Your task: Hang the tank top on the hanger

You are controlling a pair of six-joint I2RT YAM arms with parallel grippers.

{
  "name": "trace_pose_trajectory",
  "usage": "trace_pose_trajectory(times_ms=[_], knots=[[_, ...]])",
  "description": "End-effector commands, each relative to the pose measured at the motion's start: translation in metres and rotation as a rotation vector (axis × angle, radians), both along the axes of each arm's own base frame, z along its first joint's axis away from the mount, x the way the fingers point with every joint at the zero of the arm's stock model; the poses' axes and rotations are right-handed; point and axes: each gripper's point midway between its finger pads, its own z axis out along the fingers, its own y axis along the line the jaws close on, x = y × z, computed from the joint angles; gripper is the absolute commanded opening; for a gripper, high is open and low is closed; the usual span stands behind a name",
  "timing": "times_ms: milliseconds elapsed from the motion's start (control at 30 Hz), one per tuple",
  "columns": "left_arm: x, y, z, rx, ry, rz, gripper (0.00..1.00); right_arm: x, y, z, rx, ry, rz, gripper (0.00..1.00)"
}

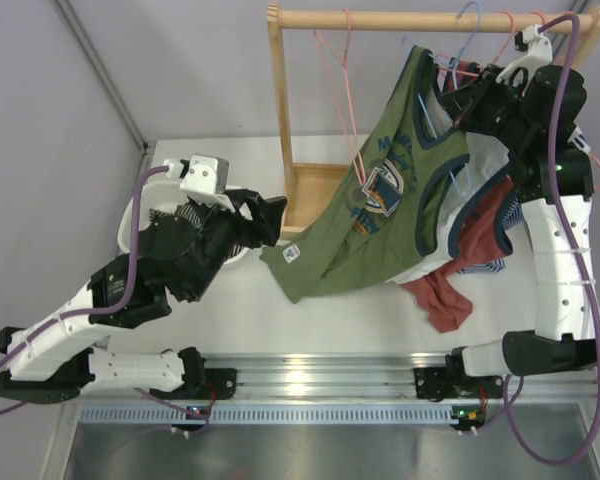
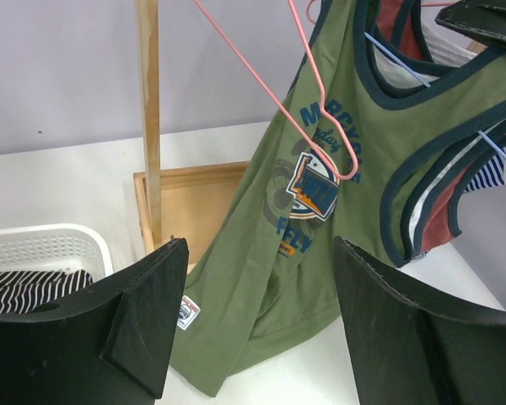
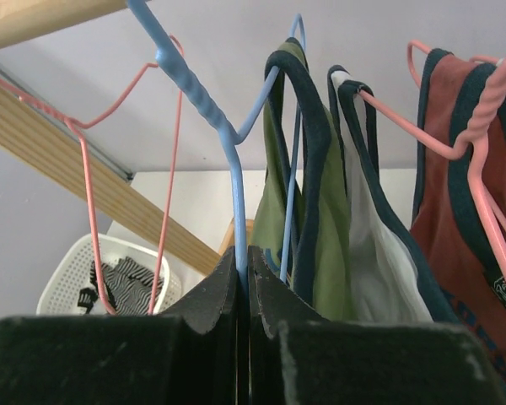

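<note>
Left to right:

- White basket (image 1: 130,228) at the table's (image 1: 380,325) left edge, black-and-white striped garment (image 2: 34,288) inside.
- Left gripper (image 2: 257,333) is high over the table, just right of the basket. Its fingers (image 2: 143,329) are spread wide with nothing between them. The tank top's lower hem shows past the gap, no contact.
- Wooden rack (image 1: 277,120) with a tray base (image 2: 198,198). A bare pink hanger (image 2: 304,126) dangles off the top rail in front of the shirt's chest graphic.
- Tank top (image 1: 380,200) hangs slanted from the rail area down to the table, and its bottom corner (the one with the small label) rests on the tabletop.
- On the right wrist cam we see one navy-trimmed strap looped over the blue hanger's (image 3: 211,110) arm. We can't tell about the other strap.
- Right gripper (image 3: 243,278) is up by the rail, fingers (image 3: 207,299) pressed together on the blue hanger's wire just under its twisted neck. Hook is over the rail in the top view.
- Right of that: a white navy-trimmed top (image 3: 371,245) and a red top (image 3: 464,169), the red one on another pink hanger (image 3: 481,160).
</note>
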Motion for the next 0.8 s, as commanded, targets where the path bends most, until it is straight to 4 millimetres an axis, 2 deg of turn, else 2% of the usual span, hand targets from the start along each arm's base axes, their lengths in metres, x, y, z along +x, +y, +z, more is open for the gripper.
trace_pose_trajectory(times_ms=[0, 333, 633, 767], knots=[[0.000, 0.004, 0.004, -0.002, -0.017, 0.005, 0.74, -0.006, 0.001, 0.060, 0.037, -0.187, 0.021, 0.00], [0.000, 0.003, 0.005, -0.001, -0.017, 0.003, 0.74, 0.016, -0.002, 0.054, 0.038, -0.151, 0.001, 0.00], [0.000, 0.000, 0.001, 0.003, -0.011, 0.002, 0.74, 0.029, 0.000, 0.022, 0.025, -0.079, 0.012, 0.00], [0.000, -0.001, 0.000, 0.002, -0.008, 0.002, 0.74, 0.024, -0.003, 0.016, 0.026, -0.066, -0.002, 0.00]])
